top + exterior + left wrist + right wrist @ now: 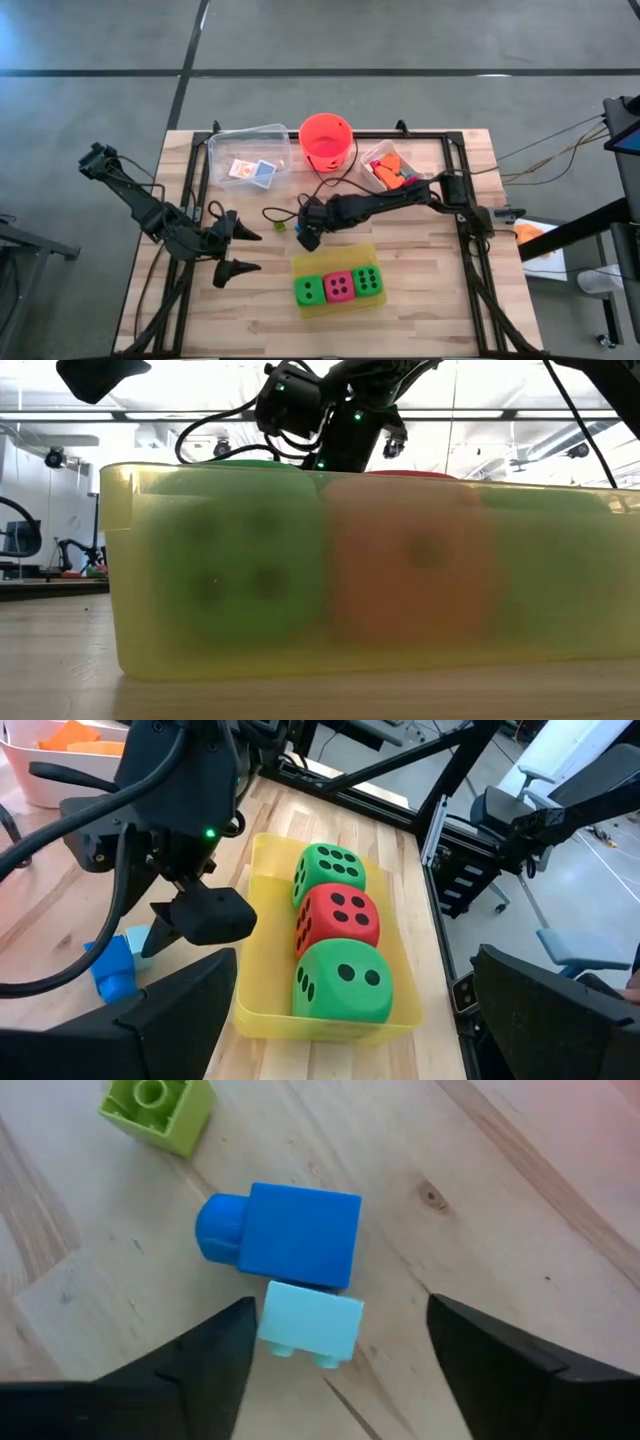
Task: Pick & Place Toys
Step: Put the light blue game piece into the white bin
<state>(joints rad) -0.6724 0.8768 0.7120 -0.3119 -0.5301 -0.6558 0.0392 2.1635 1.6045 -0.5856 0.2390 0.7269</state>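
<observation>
High view: right tool [308,238] low over table [420,290] centre, just behind yellow tray [372,250] holding three dice [339,286], green-pink-green. Small green brick [281,227] just beside the tool. Left tool [236,248] parked at left, released, gripping nothing. Orange bucket [326,140] and one clear and one white bin at the far edge.

Low view: only tray wall [300,610] with dice blurred behind; arm above.

Left wrist view: right tool [205,915] poised above blue brick [113,968], beside tray [250,1010].

Right wrist view: fingers [200,1360] spread, straddling light-blue brick [310,1325] touching the dark blue brick [295,1235]; not clenched yet, nothing held. Green brick [160,1108] well apart.

Bricks judged light, rigid, smooth plastic, likely slippery; best pinched across flat opposite sides, clear of studs.
</observation>
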